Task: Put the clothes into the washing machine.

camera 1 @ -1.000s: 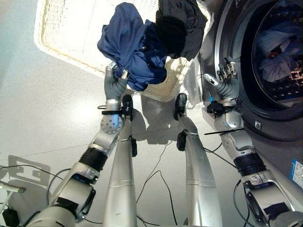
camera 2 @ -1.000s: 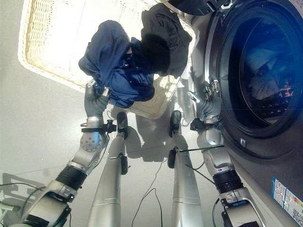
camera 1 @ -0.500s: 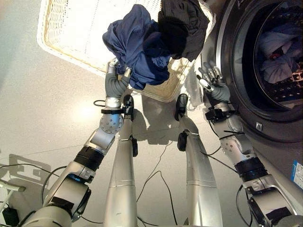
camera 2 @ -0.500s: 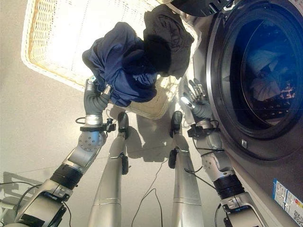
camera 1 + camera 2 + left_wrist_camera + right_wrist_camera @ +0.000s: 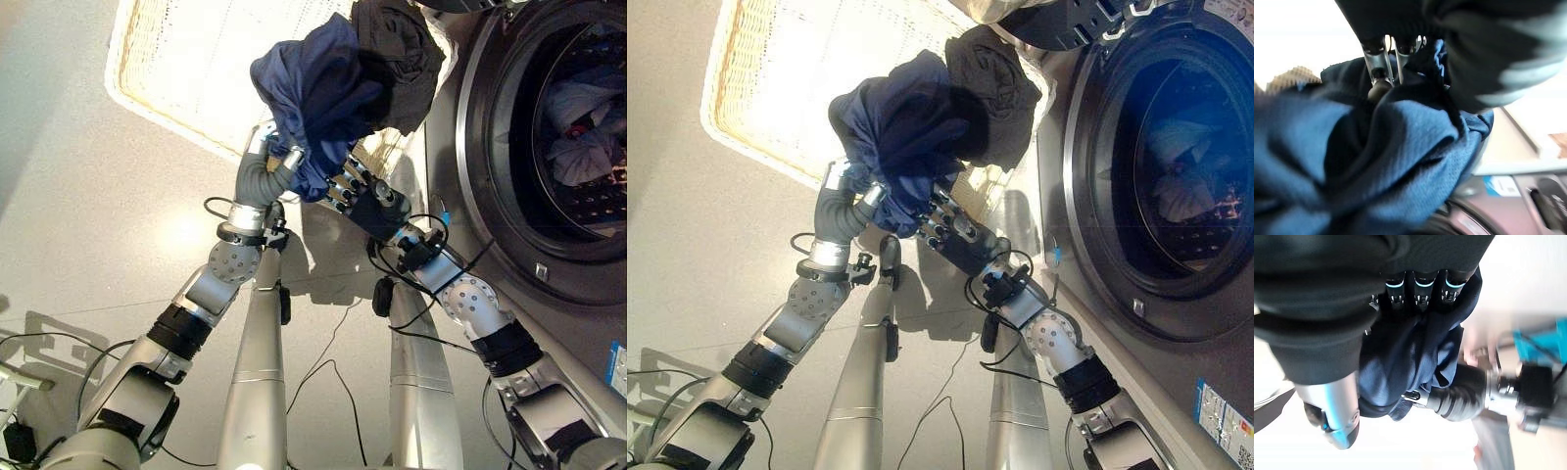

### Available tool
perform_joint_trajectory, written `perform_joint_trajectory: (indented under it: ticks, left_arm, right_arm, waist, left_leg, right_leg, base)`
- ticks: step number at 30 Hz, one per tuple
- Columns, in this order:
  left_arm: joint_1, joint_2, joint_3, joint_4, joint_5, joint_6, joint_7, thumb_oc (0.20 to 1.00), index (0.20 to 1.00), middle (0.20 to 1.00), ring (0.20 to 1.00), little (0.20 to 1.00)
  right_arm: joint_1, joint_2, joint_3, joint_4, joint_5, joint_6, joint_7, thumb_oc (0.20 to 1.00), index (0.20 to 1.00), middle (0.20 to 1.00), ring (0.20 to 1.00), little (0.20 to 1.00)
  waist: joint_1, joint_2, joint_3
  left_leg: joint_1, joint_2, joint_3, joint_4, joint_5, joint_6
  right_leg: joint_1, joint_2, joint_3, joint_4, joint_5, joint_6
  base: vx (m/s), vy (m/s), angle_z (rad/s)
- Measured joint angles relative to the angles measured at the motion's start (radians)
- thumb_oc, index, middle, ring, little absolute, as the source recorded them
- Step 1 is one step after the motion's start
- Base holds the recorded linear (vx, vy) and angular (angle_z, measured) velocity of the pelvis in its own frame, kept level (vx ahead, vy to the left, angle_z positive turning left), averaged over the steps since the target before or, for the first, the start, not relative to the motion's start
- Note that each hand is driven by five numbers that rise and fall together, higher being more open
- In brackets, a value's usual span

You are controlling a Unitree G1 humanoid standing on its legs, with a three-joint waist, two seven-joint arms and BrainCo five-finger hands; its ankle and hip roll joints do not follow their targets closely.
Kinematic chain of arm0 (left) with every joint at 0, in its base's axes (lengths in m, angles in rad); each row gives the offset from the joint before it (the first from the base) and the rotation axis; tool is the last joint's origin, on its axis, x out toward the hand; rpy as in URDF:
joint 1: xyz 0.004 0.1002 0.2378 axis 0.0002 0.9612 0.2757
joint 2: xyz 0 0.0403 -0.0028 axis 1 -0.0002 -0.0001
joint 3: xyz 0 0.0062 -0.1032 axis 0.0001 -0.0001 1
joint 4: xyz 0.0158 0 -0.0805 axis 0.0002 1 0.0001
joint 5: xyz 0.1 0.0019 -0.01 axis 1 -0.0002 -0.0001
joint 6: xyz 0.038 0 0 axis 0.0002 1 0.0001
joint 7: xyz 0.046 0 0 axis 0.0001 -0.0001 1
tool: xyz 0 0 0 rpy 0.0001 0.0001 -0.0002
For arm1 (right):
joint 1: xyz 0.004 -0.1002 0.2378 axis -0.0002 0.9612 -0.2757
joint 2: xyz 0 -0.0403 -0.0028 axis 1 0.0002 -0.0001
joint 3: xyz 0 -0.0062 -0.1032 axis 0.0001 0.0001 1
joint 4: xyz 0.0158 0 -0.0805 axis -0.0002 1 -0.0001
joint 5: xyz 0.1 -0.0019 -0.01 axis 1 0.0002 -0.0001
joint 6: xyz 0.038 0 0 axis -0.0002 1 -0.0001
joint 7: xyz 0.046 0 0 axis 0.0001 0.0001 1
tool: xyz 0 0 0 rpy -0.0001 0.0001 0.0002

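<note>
Clothes-wise, the blue garment (image 5: 318, 93) hangs bunched in the left hand (image 5: 263, 176) over the basket (image 5: 176, 59), so the flat-fingered right hand (image 5: 353, 194) should support underneath before swinging it to the washing machine (image 5: 549, 147).

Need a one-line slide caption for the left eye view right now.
Left hand grips a blue garment while the right hand reaches under it, beside the open washing machine.
</note>
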Motion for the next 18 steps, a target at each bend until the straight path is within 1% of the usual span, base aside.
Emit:
perform_joint_trajectory:
  ticks: [2,6,8,12,15,16,17,18]
  left_arm:
    - [0.002,0.01,-0.014,-0.016,0.001,-0.002,-0.026,0.2,0.2,0.2,0.2,0.2]
    - [-0.014,0.021,-0.022,-0.025,0.001,0.0,-0.06,0.2,0.2,0.2,0.2,0.2]
    - [-0.031,0.024,-0.022,-0.022,0.001,0.006,-0.08,0.2,0.2,0.2,0.2,0.2]
    - [-0.043,0.036,-0.021,-0.045,0.011,0.016,-0.113,0.2,0.2,0.2,0.2,0.2]
    - [-0.045,0.037,-0.023,-0.046,0.022,0.017,-0.116,0.2,0.2,0.2,0.2,0.2]
    - [-0.058,0.042,-0.024,-0.045,0.038,0.017,-0.134,0.2,0.2,0.2,0.2,0.2]
    - [-0.059,0.048,-0.022,-0.048,0.037,0.02,-0.136,0.2,0.2,0.2,0.2,0.2]
    - [-0.067,0.061,-0.033,-0.049,0.039,0.023,-0.146,0.2,0.2,0.2,0.2,0.2]
  right_arm:
    - [-0.013,-0.001,0.008,-0.001,0.033,0.008,0.009,1.0,1.0,1.0,1.0,1.0]
    - [-0.028,0.001,0.007,0.0,0.061,0.006,0.011,1.0,1.0,1.0,1.0,1.0]
    - [-0.044,0.0,0.004,0.002,0.069,-0.006,0.019,1.0,1.0,1.0,1.0,1.0]
    - [-0.035,0.001,-0.004,0.006,0.106,-0.039,0.054,1.0,1.0,1.0,1.0,1.0]
    - [-0.04,0.0,-0.006,0.005,0.109,-0.044,0.06,1.0,1.0,1.0,1.0,1.0]
    - [-0.047,-0.002,-0.015,0.007,0.111,-0.064,0.082,1.0,1.0,1.0,1.0,1.0]
    - [-0.047,-0.01,-0.019,0.009,0.113,-0.067,0.085,1.0,1.0,1.0,1.0,1.0]
    - [-0.042,-0.02,-0.021,0.008,0.138,-0.074,0.091,1.0,1.0,1.0,1.0,1.0]
  waist:
    - [0.007,0.002,0.0]
    - [0.005,0.005,0.0]
    - [0.008,0.005,0.0]
    - [0.004,0.008,-0.001]
    - [0.006,0.008,-0.001]
    - [0.01,0.009,-0.002]
    - [0.009,0.009,-0.001]
    - [0.011,0.009,-0.002]
  left_leg:
    - [0.0,-0.001,-0.002,0.0,0.006,0.002]
    - [-0.001,-0.002,-0.009,0.001,0.005,0.0]
    - [-0.003,-0.005,-0.012,0.003,0.009,0.0]
    - [0.001,-0.006,-0.026,0.015,0.007,-0.002]
    - [0.001,-0.007,-0.026,0.016,0.007,-0.002]
    - [-0.001,-0.01,-0.027,0.01,0.009,0.0]
    - [-0.002,-0.011,-0.027,0.009,0.005,0.004]
    - [-0.002,-0.012,-0.027,0.009,0.01,0.001]
  right_leg:
    - [0.001,-0.002,-0.004,0.001,0.0,-0.001]
    - [0.004,-0.002,-0.009,0.0,-0.002,0.001]
    - [0.0,-0.006,-0.01,0.01,0.003,-0.005]
    - [0.015,-0.009,-0.022,0.015,-0.007,-0.002]
    - [0.015,-0.009,-0.023,0.015,-0.006,-0.003]
    - [0.01,-0.013,-0.023,0.017,-0.004,-0.003]
    - [0.009,-0.014,-0.023,0.02,-0.005,-0.002]
    - [0.007,-0.015,-0.023,0.02,-0.005,-0.003]
  base:
    - [-0.01,-0.007,0.03]
    - [0.0,-0.005,0.02]
    - [-0.01,-0.017,0.05]
    - [0.02,-0.012,0.05]
    - [-0.01,-0.005,0.02]
    - [0.01,-0.011,0.05]
    - [0.05,-0.016,0.05]
    - [0.0,0.0,0.0]
